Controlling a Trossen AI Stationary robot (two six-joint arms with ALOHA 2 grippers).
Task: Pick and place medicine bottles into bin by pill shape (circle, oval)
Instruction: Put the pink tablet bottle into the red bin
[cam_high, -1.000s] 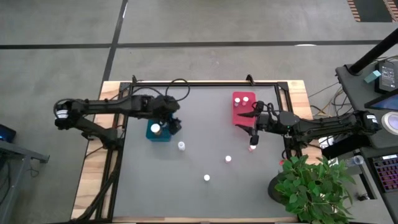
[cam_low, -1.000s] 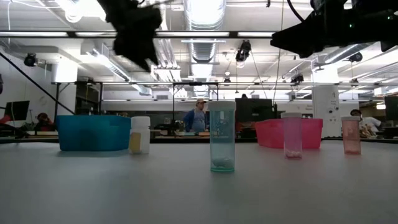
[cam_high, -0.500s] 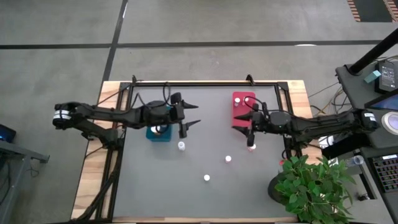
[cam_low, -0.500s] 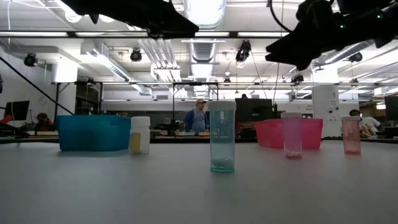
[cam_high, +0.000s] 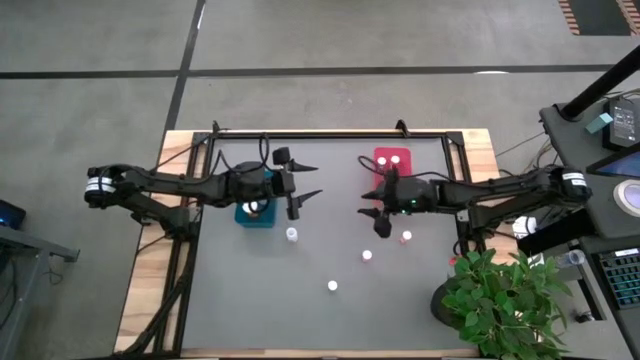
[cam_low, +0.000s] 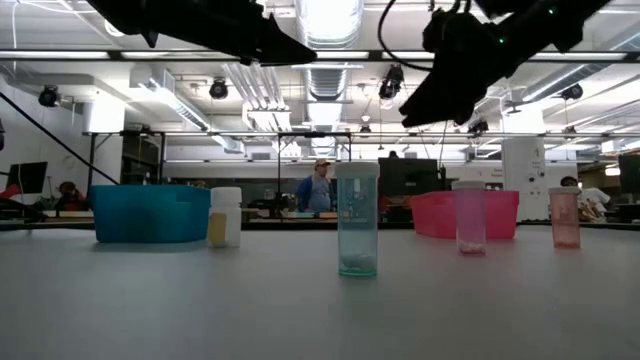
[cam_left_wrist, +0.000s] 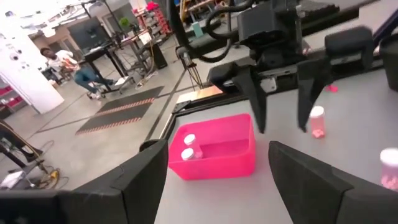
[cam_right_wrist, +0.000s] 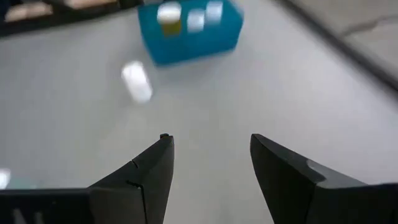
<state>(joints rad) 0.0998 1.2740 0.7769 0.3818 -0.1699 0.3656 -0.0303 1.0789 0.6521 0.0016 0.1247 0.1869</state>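
Standing loose on the grey surface (cam_high: 250, 300): four medicine bottles (cam_high: 367, 255), lower centre of the high view.
More bottles sit in the blue bin (cam_high: 255, 212) and pink bin (cam_high: 392, 163); left claw (cam_high: 308, 183) and right claw (cam_high: 368, 206) hover between the bins, both spread, empty.

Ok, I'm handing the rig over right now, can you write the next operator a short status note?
Left gripper: open, empty, raised beside the blue bin.
Right gripper: open, empty, raised in front of the pink bin.
Done: two bottles in the pink bin; at least two white caps show in the blue bin.
Left: four bottles upright on the table: one by the blue bin, three toward the right. Pill shapes unreadable here.
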